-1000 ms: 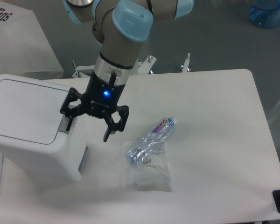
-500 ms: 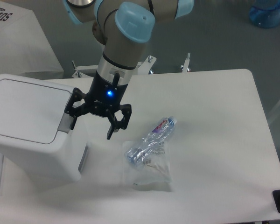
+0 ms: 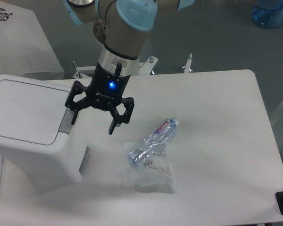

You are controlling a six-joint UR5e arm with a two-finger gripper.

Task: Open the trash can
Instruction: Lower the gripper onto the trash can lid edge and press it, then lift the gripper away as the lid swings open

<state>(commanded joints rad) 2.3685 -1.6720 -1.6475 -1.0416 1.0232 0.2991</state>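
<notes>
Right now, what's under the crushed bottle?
A clear plastic bag lies flat on the table; the crushed bottle rests across the bag's upper part, its cap end off the bag. Whether anything sits between bottle and bag cannot be seen.

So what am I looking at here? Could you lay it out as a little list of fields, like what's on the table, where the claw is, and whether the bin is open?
table: white tabletop
trash can: large white bin at the table's left edge
lid: flat, closed
button strip: grey strip on the bin's right edge
gripper: black two-finger claw, open, hanging beside the bin near the strip, holding nothing
bottle: crushed clear plastic bottle lying on a clear bag
bag: flat plastic bag right of the bin
</notes>
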